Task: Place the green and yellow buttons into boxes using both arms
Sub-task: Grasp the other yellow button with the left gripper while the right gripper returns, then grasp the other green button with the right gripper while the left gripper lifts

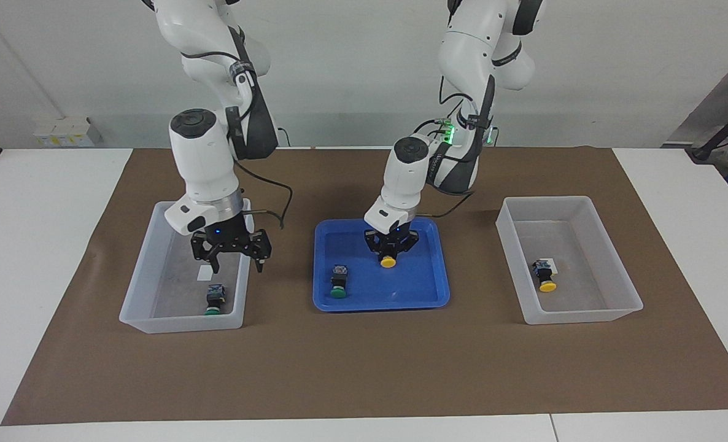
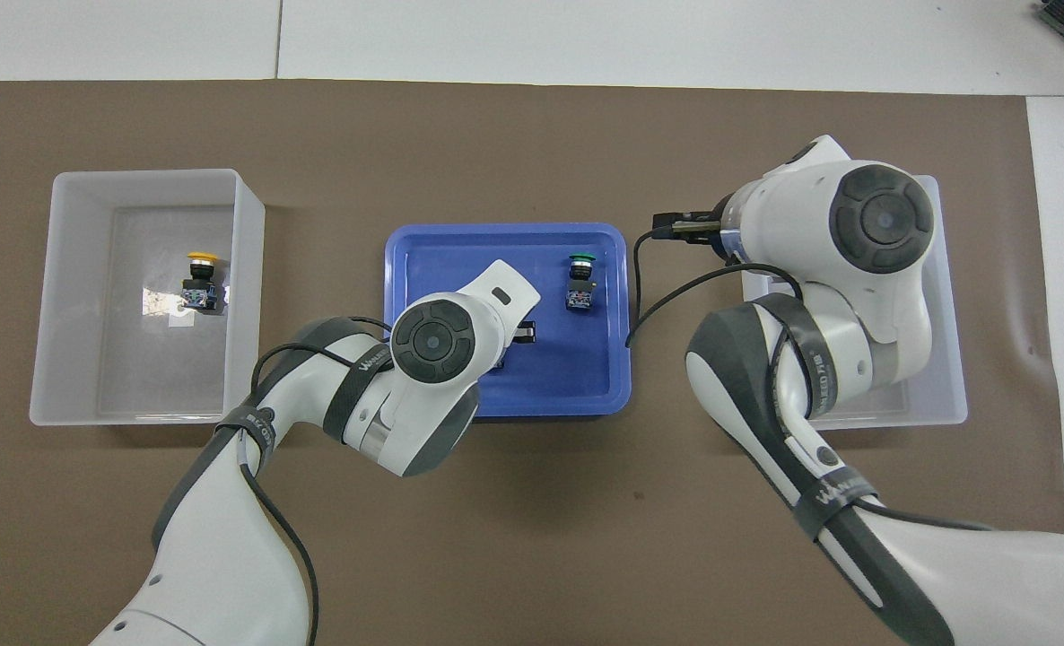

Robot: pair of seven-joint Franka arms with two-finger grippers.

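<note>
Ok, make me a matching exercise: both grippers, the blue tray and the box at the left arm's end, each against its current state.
Column one:
1. left gripper
2. right gripper
3. blue tray
4. box at the left arm's end

Column two:
a. open, holding nothing
b. shut on the tray's yellow button
c. a green button lies loose in it
d. a lone yellow button lies in it

Pairs: 1-b, 2-a, 3-c, 4-d

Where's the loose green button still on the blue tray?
The green button lies in the blue tray, toward the right arm's end, beside the yellow button gripped by the left gripper.
</note>
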